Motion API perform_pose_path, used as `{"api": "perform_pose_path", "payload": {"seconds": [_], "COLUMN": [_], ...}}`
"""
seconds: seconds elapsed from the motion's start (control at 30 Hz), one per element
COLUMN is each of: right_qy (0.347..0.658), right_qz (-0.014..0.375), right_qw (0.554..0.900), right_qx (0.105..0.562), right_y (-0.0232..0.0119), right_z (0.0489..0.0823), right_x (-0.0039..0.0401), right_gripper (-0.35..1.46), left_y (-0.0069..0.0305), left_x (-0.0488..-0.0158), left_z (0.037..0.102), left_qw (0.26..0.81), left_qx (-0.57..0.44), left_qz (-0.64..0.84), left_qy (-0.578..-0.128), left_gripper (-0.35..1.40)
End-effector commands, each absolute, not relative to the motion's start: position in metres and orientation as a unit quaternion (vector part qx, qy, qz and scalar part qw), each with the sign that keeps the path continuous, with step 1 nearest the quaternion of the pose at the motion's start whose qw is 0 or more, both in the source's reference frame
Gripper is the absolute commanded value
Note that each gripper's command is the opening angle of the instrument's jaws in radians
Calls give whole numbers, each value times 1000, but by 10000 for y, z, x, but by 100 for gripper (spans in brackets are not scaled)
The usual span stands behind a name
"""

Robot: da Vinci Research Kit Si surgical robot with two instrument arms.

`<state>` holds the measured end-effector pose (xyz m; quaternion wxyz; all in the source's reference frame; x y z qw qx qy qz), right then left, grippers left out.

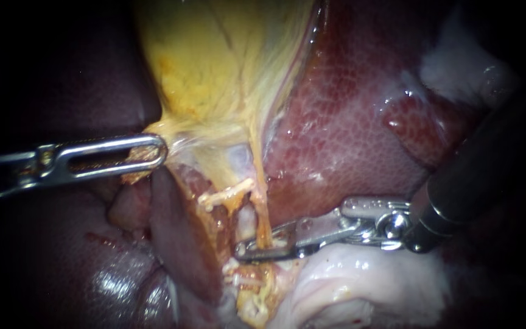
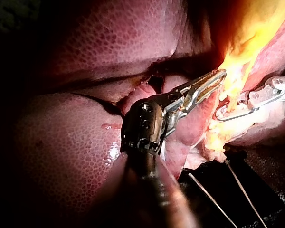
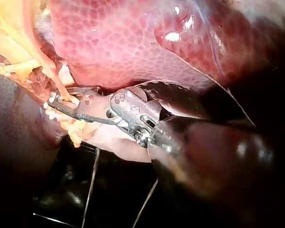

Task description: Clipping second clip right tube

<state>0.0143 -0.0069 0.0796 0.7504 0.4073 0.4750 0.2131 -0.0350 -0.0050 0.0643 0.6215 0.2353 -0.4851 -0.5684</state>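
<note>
The yellow gallbladder (image 1: pixel 214 67) hangs at the top centre and narrows downward. My left instrument (image 1: pixel 153 152) comes in from the left, its slotted jaws shut on the yellow tissue at the gallbladder's neck; the left wrist view shows the same grip (image 2: pixel 218 76). A thin yellow right tube (image 1: pixel 262 213) runs down from the neck. My right instrument (image 1: pixel 245 248) comes in from the right, with its jaws lying across this tube and still open around it, one on each side. The right wrist view shows the tube between these jaws (image 3: pixel 54 100). A short pale strand (image 1: pixel 226 196) branches off to the left.
The red mottled liver (image 1: pixel 348 122) fills the right and the top. Pale glistening tissue (image 1: pixel 348 292) lies under my right instrument's shaft. A dark lobe (image 1: pixel 50 244) sits lower left. Thin threads (image 2: pixel 209 194) cross the dark background beneath the tissue.
</note>
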Motion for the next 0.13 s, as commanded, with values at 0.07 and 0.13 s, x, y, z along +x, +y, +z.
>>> {"api": "perform_pose_path", "payload": {"seconds": [0.07,0.13], "right_qy": [475,476], "right_qz": [214,221], "right_qw": [751,753], "right_qx": [405,397], "right_y": [-70,-70], "right_z": [795,794], "right_x": [142,141], "right_gripper": [-31,11], "left_y": [-50,-50], "left_x": [-350,-351], "left_z": [643,643], "left_qw": [621,621], "left_qx": [235,235], "left_qz": [-569,-569], "left_qy": [-485,-485], "left_gripper": [-35,-35]}}
